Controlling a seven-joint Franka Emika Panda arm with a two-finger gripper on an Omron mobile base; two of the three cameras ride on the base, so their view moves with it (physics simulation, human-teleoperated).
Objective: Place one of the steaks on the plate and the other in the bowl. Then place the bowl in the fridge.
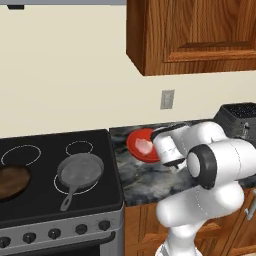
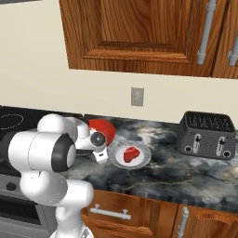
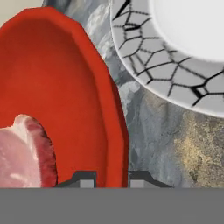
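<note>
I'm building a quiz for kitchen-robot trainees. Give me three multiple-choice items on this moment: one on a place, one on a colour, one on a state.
1. Where does the bright red steak lie?
A. on the plate
B. in the frying pan
C. on the toaster

2. What colour is the bowl?
A. white
B. red
C. black

3. How does the gripper stand?
A. wide open above the stove
B. shut on the bowl's rim
C. shut on a cabinet handle

Answers:
1 A: the right base view shows it on the plate.
2 B: glossy red, holding the pale pink steak.
3 B: its tips pinch the rim in the hand view.
</note>
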